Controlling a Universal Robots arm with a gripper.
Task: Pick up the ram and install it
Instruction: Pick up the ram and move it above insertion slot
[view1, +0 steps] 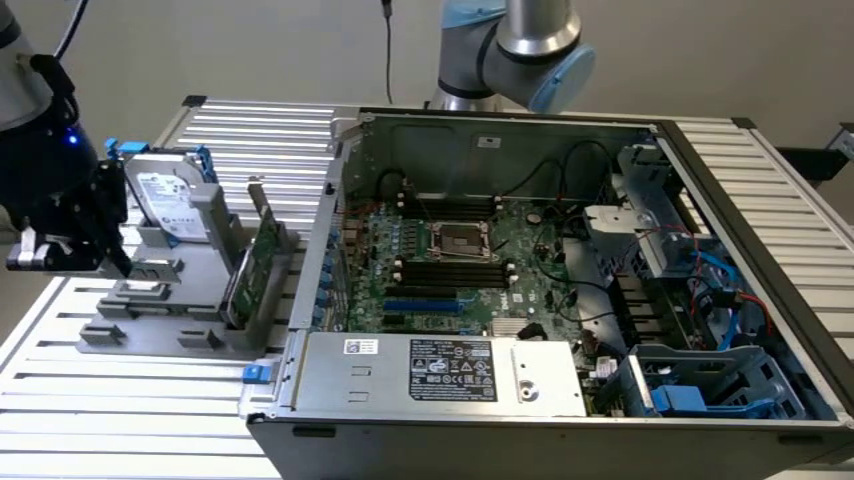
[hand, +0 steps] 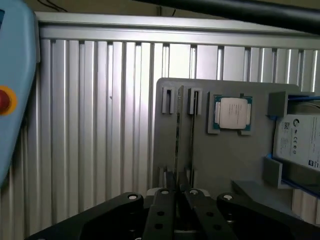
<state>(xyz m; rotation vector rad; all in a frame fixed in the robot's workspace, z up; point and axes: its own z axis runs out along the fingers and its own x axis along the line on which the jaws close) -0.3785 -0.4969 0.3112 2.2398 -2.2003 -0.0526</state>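
Two thin boards are on edge side by side, one in a slot of a grey holder (hand: 225, 160) and the other in my gripper. One ram (hand: 192, 145) stick is the shorter edge, and the held ram stick is the longer one beside it. In the exterior view the green board standing on the holder (view1: 147, 335) is the expansion card. My black gripper (hand: 180, 192) hovers over the holder, open by only a narrow gap and holding a ram stick. It hangs at the exterior view's left (view1: 54, 250), beside the holder.
A hard drive (view1: 174, 205) and a processor (hand: 232, 114) also rest in the holder. The open computer case (view1: 561, 270), with the motherboard (view1: 454, 265) inside, lies to the exterior view's right on a slatted aluminium table (view1: 134, 410). A pale blue pendant (hand: 15, 90) is nearby.
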